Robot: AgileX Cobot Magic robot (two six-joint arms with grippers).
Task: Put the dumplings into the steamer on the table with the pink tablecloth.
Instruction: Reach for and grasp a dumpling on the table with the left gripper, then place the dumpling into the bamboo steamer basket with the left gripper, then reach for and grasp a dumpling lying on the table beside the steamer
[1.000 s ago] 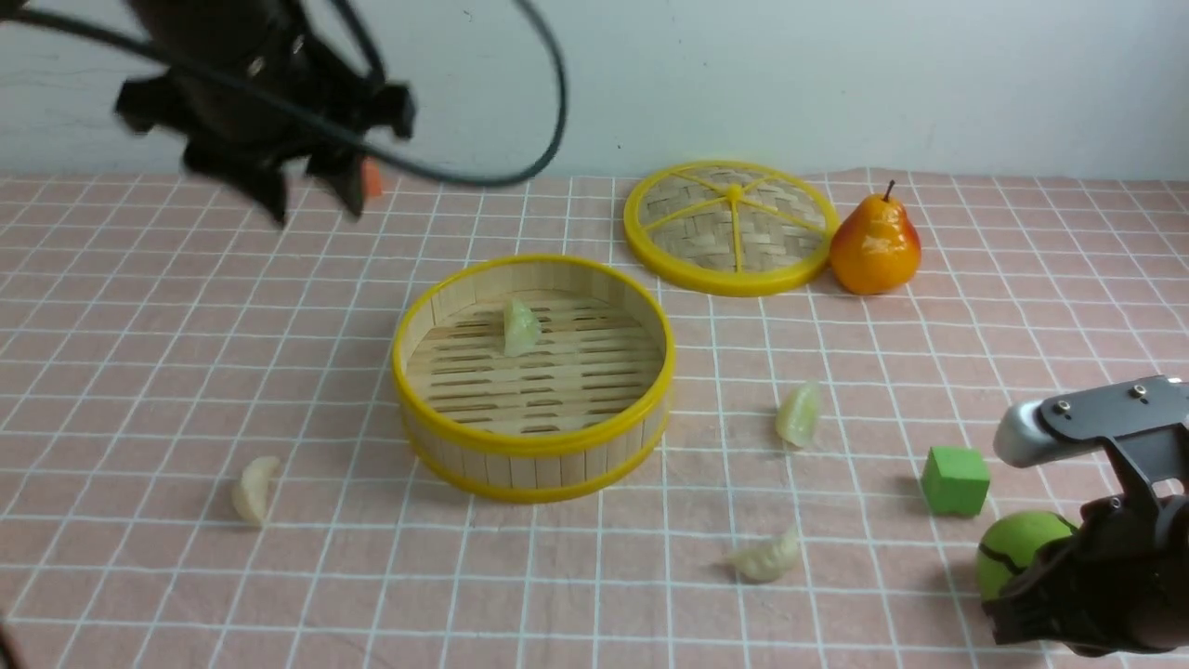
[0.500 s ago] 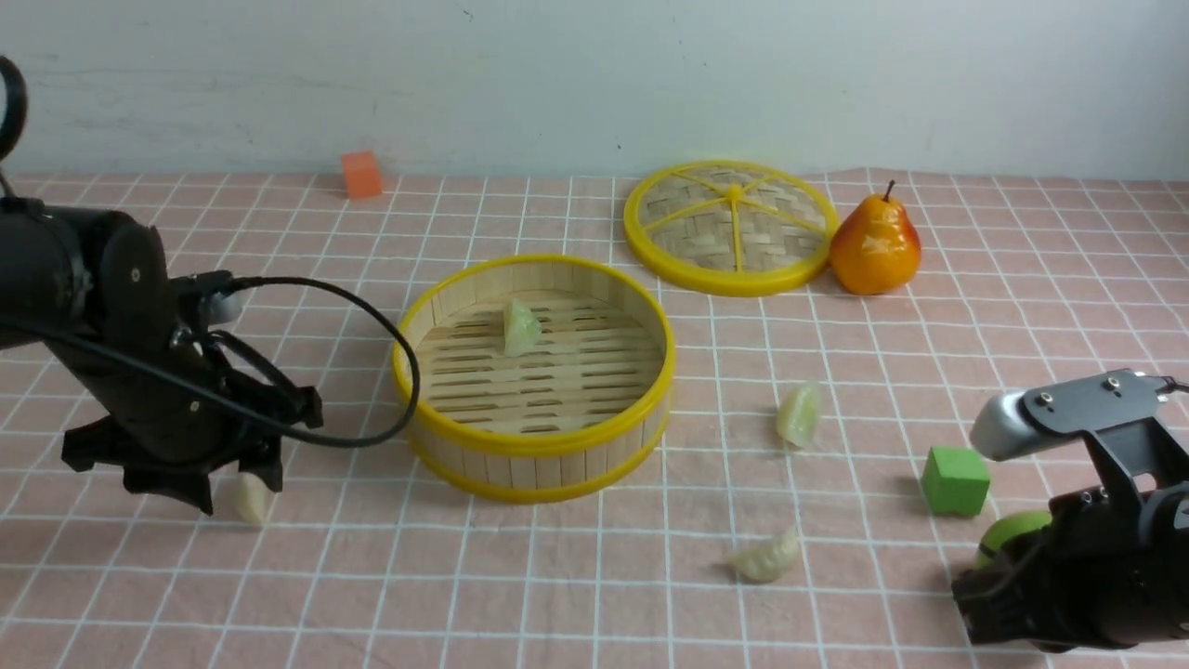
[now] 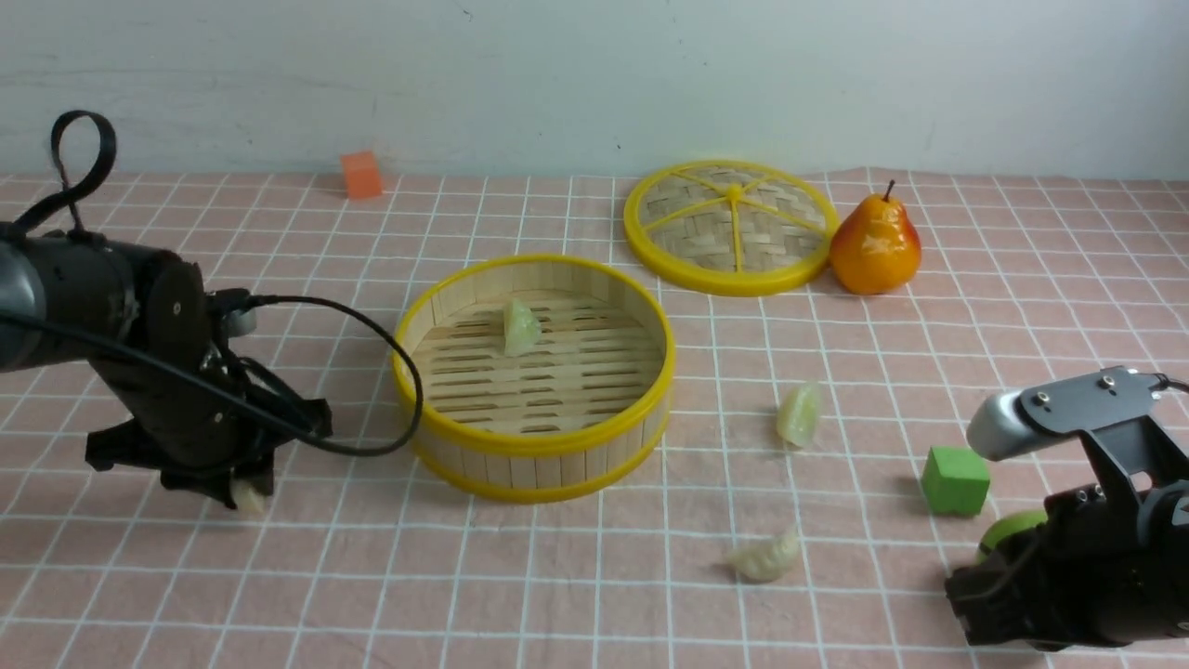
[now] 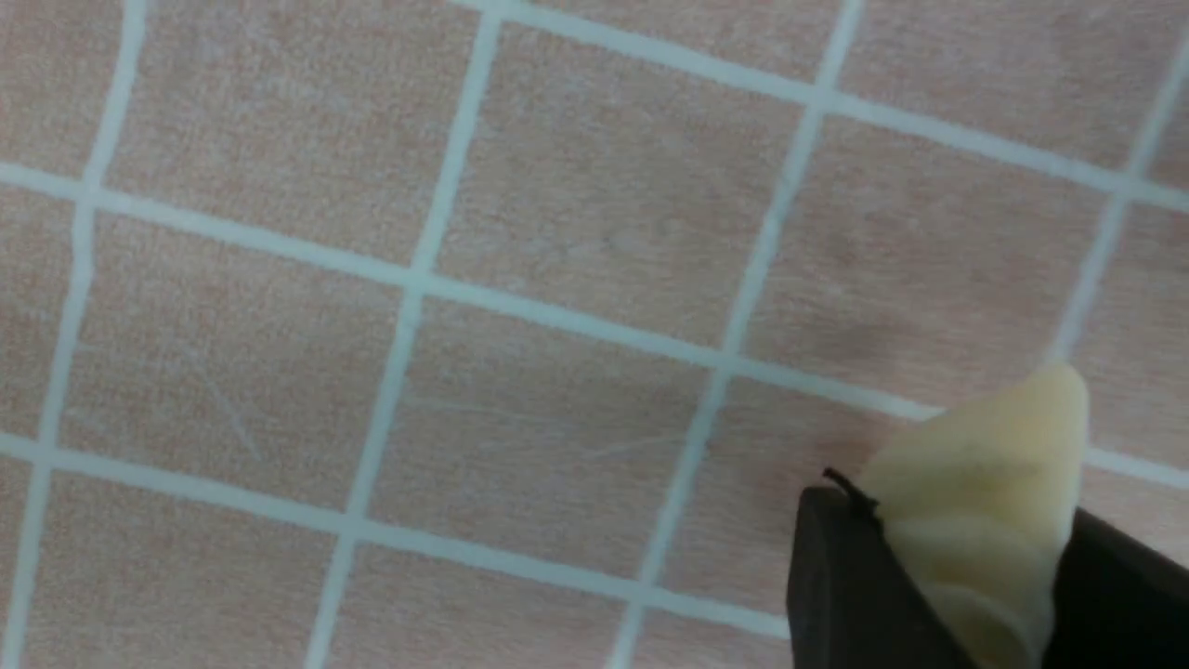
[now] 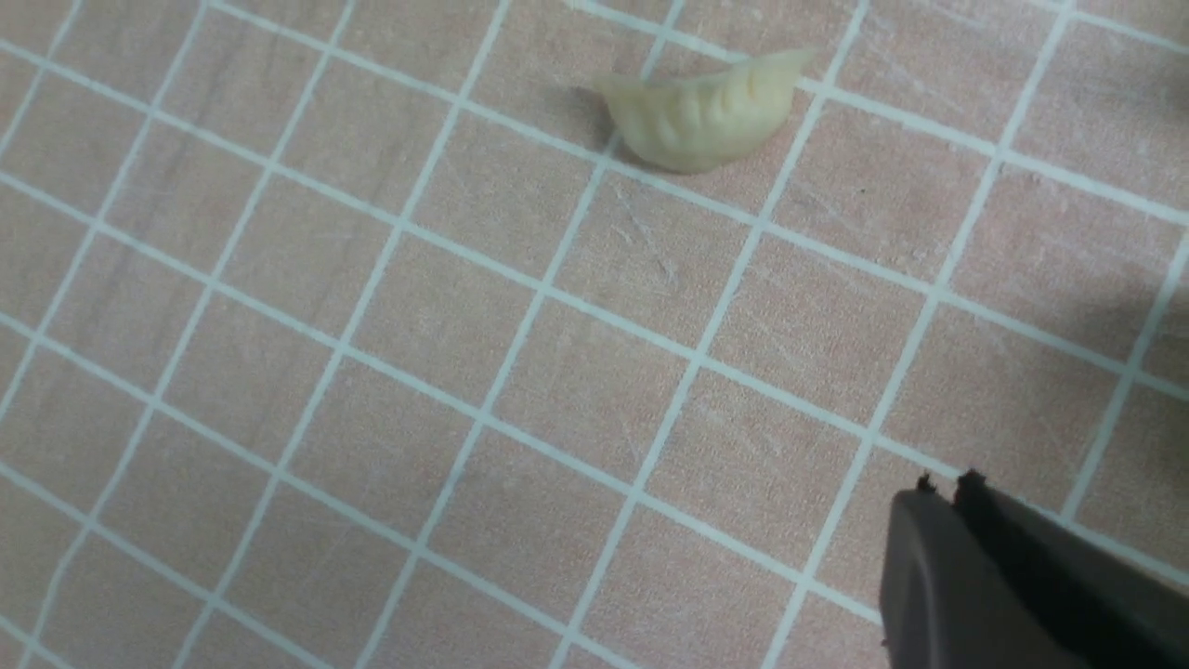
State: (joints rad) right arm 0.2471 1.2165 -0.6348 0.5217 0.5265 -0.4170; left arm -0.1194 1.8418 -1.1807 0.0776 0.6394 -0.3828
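The steamer (image 3: 534,446) stands mid-table on the pink tablecloth (image 3: 139,604), with one pale green dumpling (image 3: 520,327) on its slatted floor. Left of it, my left gripper (image 3: 240,497) is down at the cloth. It is shut on a cream dumpling (image 3: 250,501), which the left wrist view shows pinched between both dark fingers (image 4: 985,502). Two more dumplings lie right of the steamer, one greenish (image 3: 799,414) and one cream (image 3: 766,560), the latter also in the right wrist view (image 5: 706,111). My right gripper (image 5: 943,488) is shut and empty, low at the front right (image 3: 971,604).
The woven steamer lid (image 3: 729,228) lies at the back beside a toy pear (image 3: 875,246). A green cube (image 3: 955,480) and a green ball (image 3: 1008,534) sit close to the right arm. An orange cube (image 3: 361,174) stands by the back wall.
The left arm dropped from high at the back down to the cream dumpling on the left and closed its jaws on it. The right arm crept slightly left.
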